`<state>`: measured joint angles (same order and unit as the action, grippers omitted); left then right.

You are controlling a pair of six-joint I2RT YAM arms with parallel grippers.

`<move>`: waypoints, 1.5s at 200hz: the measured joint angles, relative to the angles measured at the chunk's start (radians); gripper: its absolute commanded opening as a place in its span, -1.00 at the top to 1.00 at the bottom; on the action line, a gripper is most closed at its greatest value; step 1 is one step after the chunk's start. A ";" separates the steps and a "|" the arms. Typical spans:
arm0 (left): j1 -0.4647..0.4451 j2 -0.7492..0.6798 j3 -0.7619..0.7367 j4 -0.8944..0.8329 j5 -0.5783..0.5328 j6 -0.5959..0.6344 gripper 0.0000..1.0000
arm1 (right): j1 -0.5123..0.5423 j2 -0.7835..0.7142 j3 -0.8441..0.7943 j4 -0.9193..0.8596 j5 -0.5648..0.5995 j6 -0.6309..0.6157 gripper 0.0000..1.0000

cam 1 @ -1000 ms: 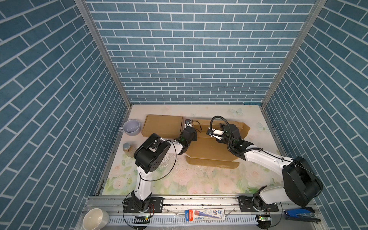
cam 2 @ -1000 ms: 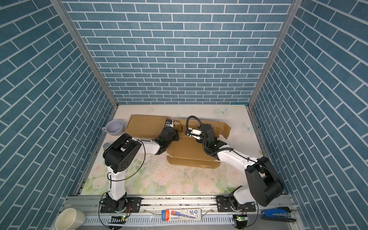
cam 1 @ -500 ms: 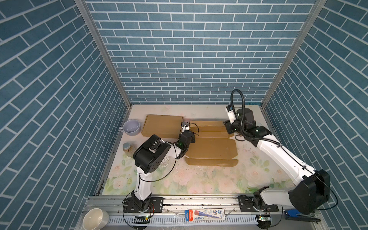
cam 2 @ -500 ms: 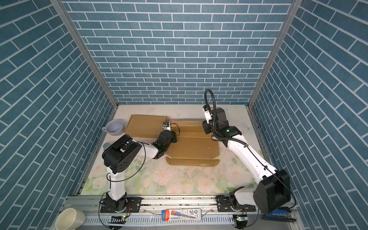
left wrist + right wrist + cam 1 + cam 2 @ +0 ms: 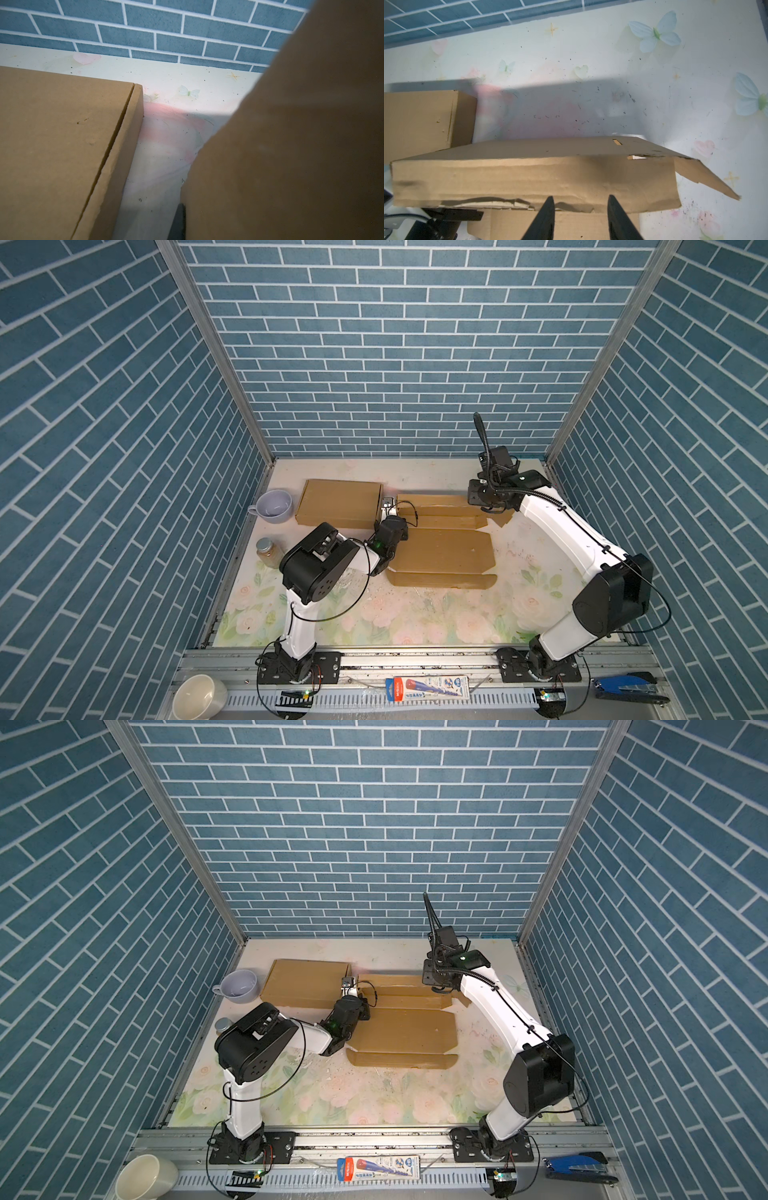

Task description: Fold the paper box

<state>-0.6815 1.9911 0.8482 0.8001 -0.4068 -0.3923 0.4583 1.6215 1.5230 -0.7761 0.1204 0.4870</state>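
Note:
The paper box (image 5: 444, 549) (image 5: 405, 1029) is a flat brown cardboard blank lying mid-table in both top views. Its back strip is raised a little. My left gripper (image 5: 394, 515) (image 5: 358, 992) sits low at the blank's left back corner. In the left wrist view one dark finger (image 5: 178, 220) presses against a big cardboard flap (image 5: 291, 145), which hides the other finger; the gripper is shut on that flap. My right gripper (image 5: 486, 506) (image 5: 580, 205) hovers over the back right corner, open. Its two black fingers stand apart just short of the raised strip (image 5: 539, 176), and nothing is between them.
A folded closed cardboard box (image 5: 338, 504) (image 5: 58, 145) lies at the back left, close beside the blank. A lavender cup (image 5: 272, 506) and a small jar (image 5: 266, 549) stand by the left wall. Off the table in front are a white bowl (image 5: 199, 697), a packet (image 5: 428, 686) and a stapler (image 5: 627, 693).
My right arm has swung from the middle of the blank out to its back right corner, and its jaws have narrowed. The blank has settled flatter. The left gripper has stayed in place.

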 measured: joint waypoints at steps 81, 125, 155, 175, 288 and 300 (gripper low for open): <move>-0.001 0.000 0.002 -0.011 0.000 0.006 1.00 | -0.003 0.127 0.036 -0.019 -0.023 0.014 0.15; 0.000 -0.005 0.011 -0.037 -0.005 -0.004 1.00 | -0.068 0.086 0.051 -0.023 -0.155 -0.017 -0.14; 0.000 -0.006 0.021 -0.058 -0.005 -0.010 1.00 | -0.159 0.013 0.056 -0.073 -0.204 -0.074 -0.37; 0.000 -0.007 0.025 -0.066 -0.005 -0.012 1.00 | -0.197 0.010 0.087 -0.123 -0.204 -0.104 -0.46; 0.000 -0.007 0.049 -0.108 -0.002 -0.015 1.00 | -0.190 0.155 0.138 -0.140 -0.357 -0.101 -0.12; 0.002 -0.007 0.049 -0.110 -0.004 -0.019 1.00 | -0.192 0.155 0.138 -0.130 -0.367 -0.093 -0.03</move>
<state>-0.6800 1.9842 0.8974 0.6903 -0.4110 -0.4114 0.2665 1.7767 1.6608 -0.9066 -0.2470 0.3935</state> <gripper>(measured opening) 0.080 0.564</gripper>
